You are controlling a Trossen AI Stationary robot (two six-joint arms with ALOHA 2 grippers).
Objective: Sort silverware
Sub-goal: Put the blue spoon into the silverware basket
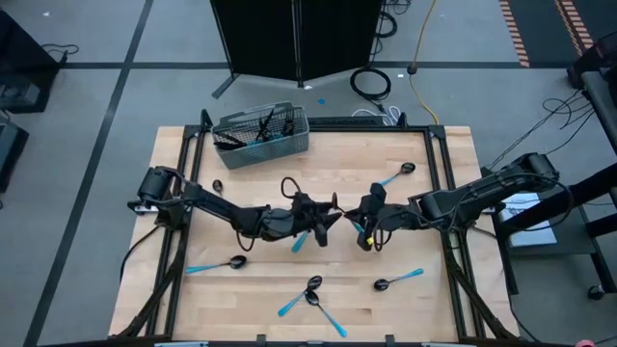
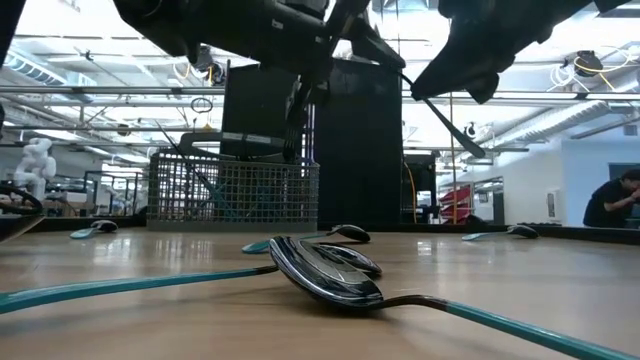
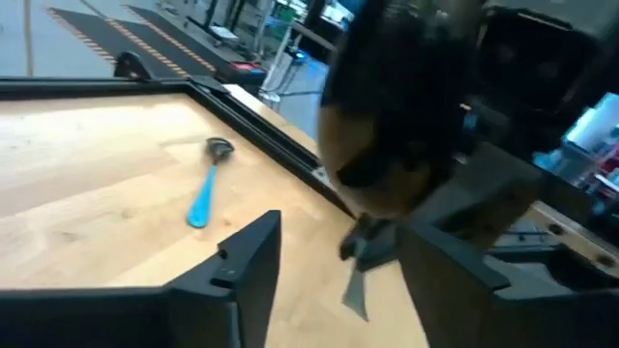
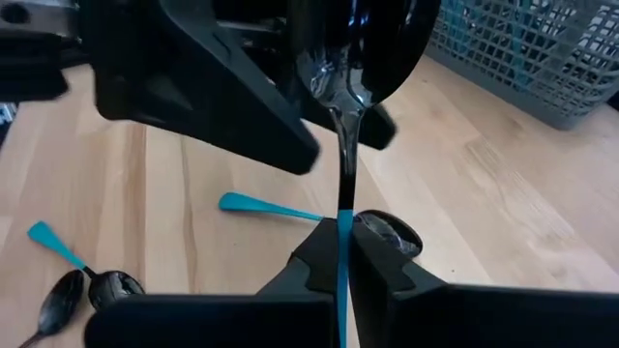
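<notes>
A: Plastic handles, metal heads: light, stiff, a bit slick on the bowl. Where are the pieces?

B: Going left to right on the table (image 1: 193,193): one spoon (image 1: 217,264) near the left edge, a crossed pair (image 1: 310,295) at the front, another (image 1: 397,280) beside them, one (image 1: 395,176) at the back right. More stand in the basket (image 1: 262,135).

A: And the arms?

B: Both meet mid-table. Left gripper (image 1: 326,220) stands spread, holding nothing I can see. Right gripper (image 4: 340,280) is pressed on the blue handle of a spoon (image 4: 350,58), bowl pointing away (it hangs just in front of the left fingers (image 3: 242,256)).

A: Best hold?

B: Probably mid-handle, flat sides between the pads; the polished bowl would likely slip.
</notes>
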